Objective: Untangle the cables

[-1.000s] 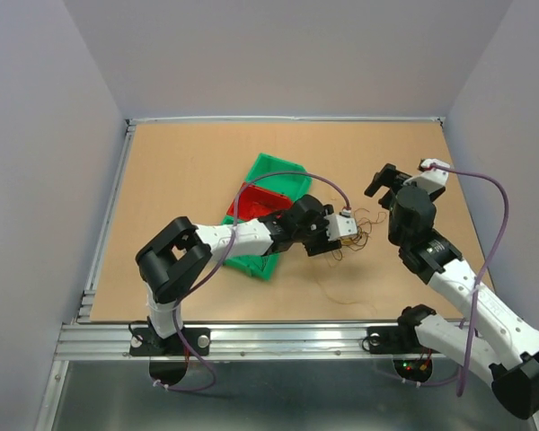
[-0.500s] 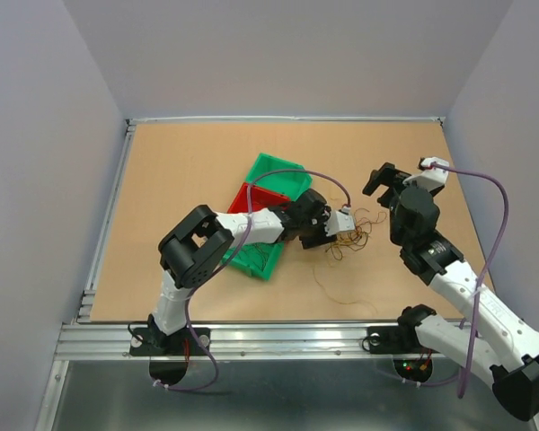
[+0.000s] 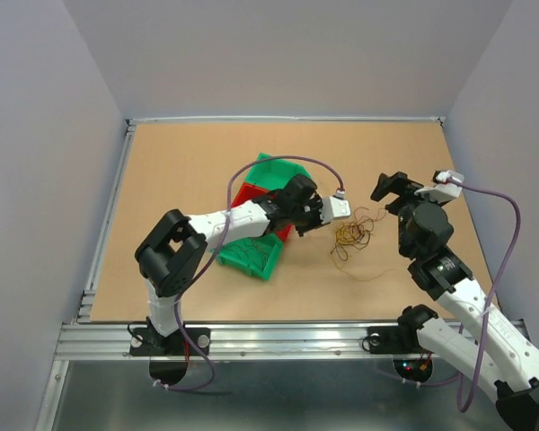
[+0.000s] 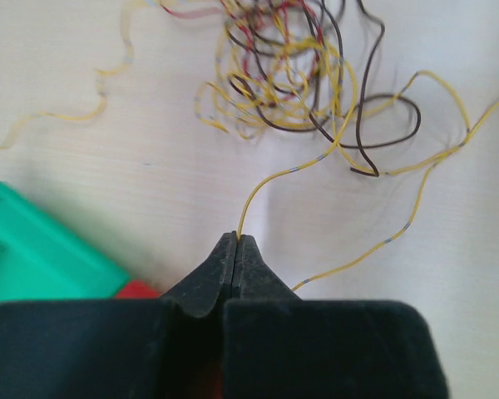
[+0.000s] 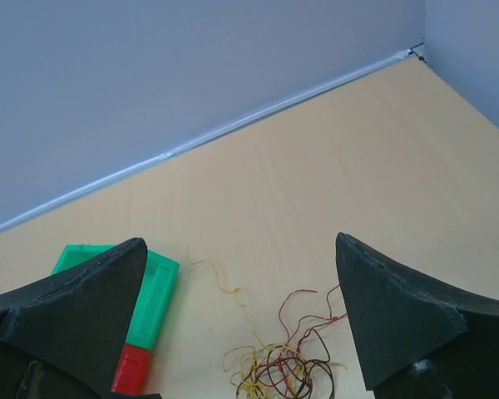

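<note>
Wrist view: left tool (image 4: pixel 235 242) pinching one yellow strand (image 4: pixel 274 175) of cables (image 4: pixel 291 79), unresolved overhead | right tool (image 5: pixel 239 245) apart

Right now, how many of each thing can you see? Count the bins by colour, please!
Robot arms: 2 (left, right)
Green bins: 2 (far one, near one), both partly hidden by the left arm
Red bins: 1
Tangles of cables: 1
Total: 6
</note>
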Robot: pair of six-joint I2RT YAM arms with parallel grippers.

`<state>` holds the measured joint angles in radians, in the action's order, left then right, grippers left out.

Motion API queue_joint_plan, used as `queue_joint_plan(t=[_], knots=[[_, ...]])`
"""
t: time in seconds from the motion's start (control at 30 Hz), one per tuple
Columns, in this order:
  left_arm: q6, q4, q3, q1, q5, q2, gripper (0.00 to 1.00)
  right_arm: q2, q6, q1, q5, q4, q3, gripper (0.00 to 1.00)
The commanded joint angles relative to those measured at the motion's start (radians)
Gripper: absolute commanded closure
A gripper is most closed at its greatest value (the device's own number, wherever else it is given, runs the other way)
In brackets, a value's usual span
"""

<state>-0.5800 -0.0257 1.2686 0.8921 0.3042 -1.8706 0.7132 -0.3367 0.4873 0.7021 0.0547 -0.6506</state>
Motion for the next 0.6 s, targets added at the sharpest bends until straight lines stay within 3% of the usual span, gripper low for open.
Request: queue_joint_plan(t=[0.0,0.13,0.27,0.57], knots=[[0.052,0.021,0.012,-0.016,0.007,0.168,1.0,-0.043,0.016,0.0,-0.007,0.089,0.032,0.0],[0.069,0.003,0.077,-0.021,-0.033,0.226,1.0,-0.038,0.056,-0.001,-0.108,0.131,0.055,0.0],[0.077,-0.098,0.257,-0.021,-0.071,0.235,1.0,0.025,0.108,-0.001,-0.312,0.275,0.081,0.0],[0.068,-0.321,0.785,-0.024,-0.267,0.076,1.0,0.299,0.119,-0.019,-0.283,0.404,0.022,0.0]])
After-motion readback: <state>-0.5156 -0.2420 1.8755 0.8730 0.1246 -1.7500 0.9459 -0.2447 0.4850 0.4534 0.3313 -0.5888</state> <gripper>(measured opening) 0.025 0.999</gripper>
